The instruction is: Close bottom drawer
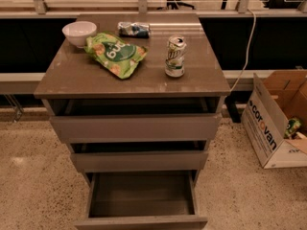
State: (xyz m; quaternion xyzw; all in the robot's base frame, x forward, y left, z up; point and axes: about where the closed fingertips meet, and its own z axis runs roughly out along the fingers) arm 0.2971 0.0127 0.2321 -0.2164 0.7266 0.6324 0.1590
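The bottom drawer (pixel 141 195) is the lowest of three grey-brown drawers and stands pulled far out, showing its bare dark-grey interior. Its flat front edge (pixel 141 222) runs along the bottom of the view. The middle drawer (pixel 139 160) and the top drawer (pixel 136 127) are each pulled out a little. My gripper and arm are out of view.
On the cabinet top (pixel 62 78) sit a white bowl (pixel 79 33), a green snack bag (pixel 115 53), a soda can (pixel 175 56) and a silver-and-blue can lying on its side. An open cardboard box (pixel 276 123) stands on the floor at the right. A cable (pixel 247 47) hangs behind.
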